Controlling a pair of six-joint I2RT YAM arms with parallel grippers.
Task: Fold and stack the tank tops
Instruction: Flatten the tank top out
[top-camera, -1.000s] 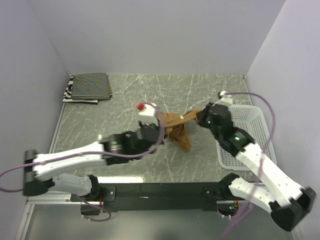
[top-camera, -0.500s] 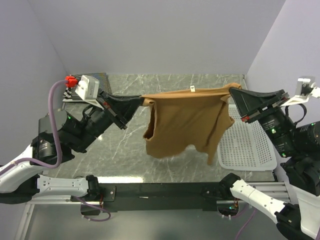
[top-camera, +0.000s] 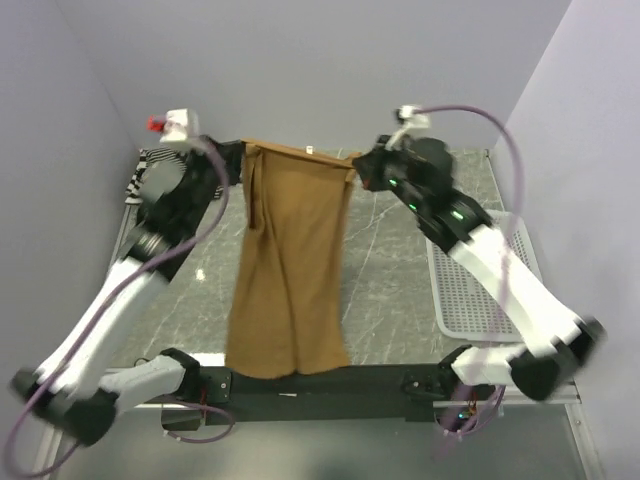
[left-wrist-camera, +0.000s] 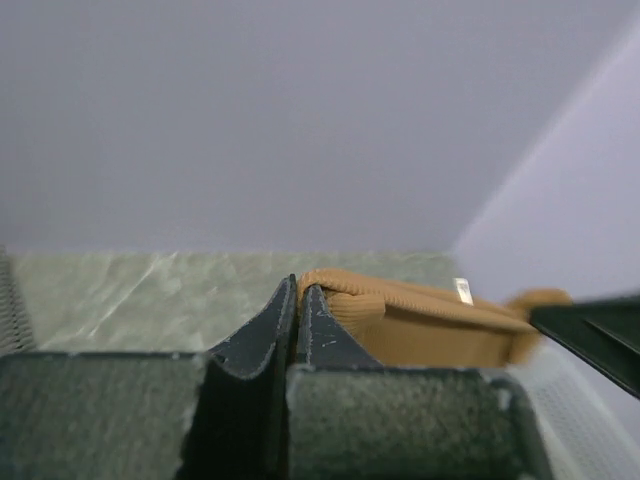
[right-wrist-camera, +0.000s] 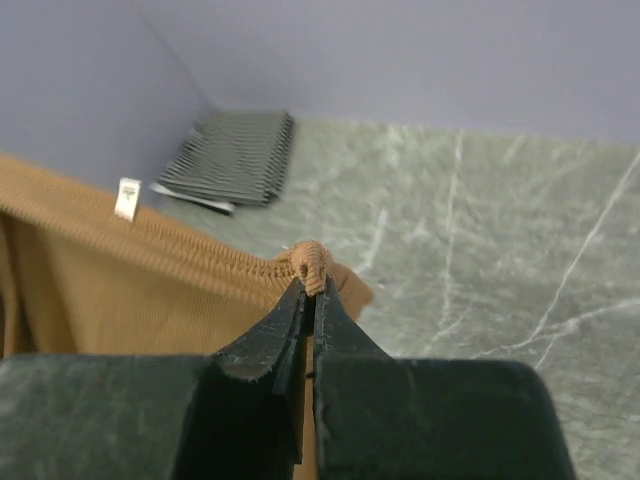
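High above table (top-camera: 400, 260), we are pinching brown top (top-camera: 290, 270), left claw (left-wrist-camera: 297, 305) and right claw (right-wrist-camera: 308, 295) clamped on it; thin corner grips risking slip.

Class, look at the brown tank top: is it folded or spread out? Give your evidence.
Spread, not folded: the brown tank top hangs at full length from its top edge, whose ends are pinched by the left gripper and right gripper.

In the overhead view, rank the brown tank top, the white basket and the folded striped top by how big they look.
1. Brown tank top, though it hangs nearer the camera.
2. White basket, partly behind an arm.
3. Folded striped top, mostly hidden, so unsure.
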